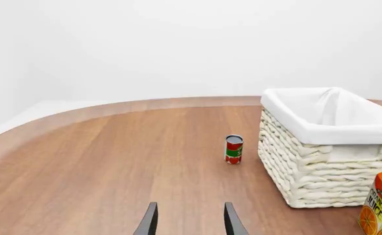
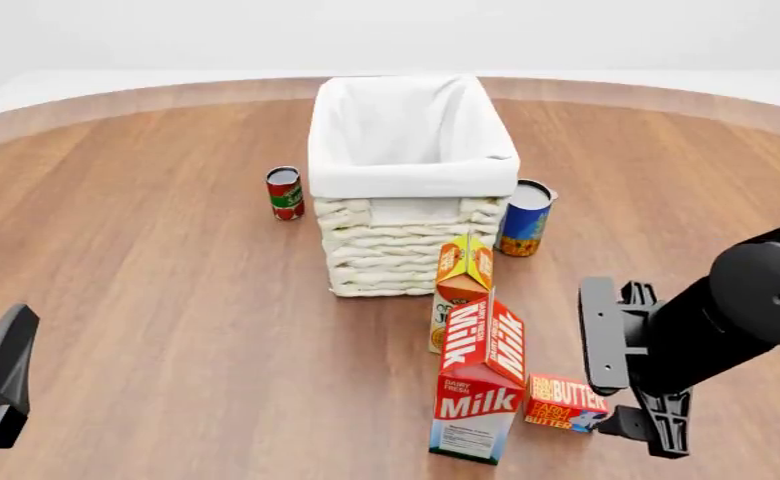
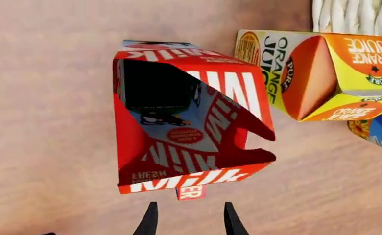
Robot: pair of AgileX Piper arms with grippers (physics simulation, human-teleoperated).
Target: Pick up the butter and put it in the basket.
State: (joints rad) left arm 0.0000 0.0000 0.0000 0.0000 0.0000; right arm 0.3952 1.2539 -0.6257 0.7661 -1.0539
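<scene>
Nearest the camera, the right gripper (image 2: 637, 375) hung low over the table (image 2: 163, 300) on its own side, its fingers spread with nothing between them — the right wrist view showed two dark fingertips (image 3: 150, 220) parted over bare wood. The butter (image 2: 565, 403) lay flat just ahead of those tips, touching or nearly touching the base of the milk carton (image 2: 481, 380), which stood upright on its left. From the right wrist view only a sliver of the butter's red end peeked out below the carton's edge; the rest was hidden.

The left gripper (image 1: 189, 223) sat well apart at the near left, fingers open and empty, pointed at open table.

Beyond the milk stood the orange juice carton (image 2: 462, 285), close against the basket (image 2: 410, 165), with a blue can (image 2: 526, 217) at the basket's right corner and a red tomato can (image 2: 283, 193) off its left side.

The risk, as I judged it, lay in that crowding: one finger closing on the butter had almost no room on the milk side and could shove or topple the carton, perhaps into the juice. A lift carried straight toward the basket could also clip both cartons — they stood right in the path.
</scene>
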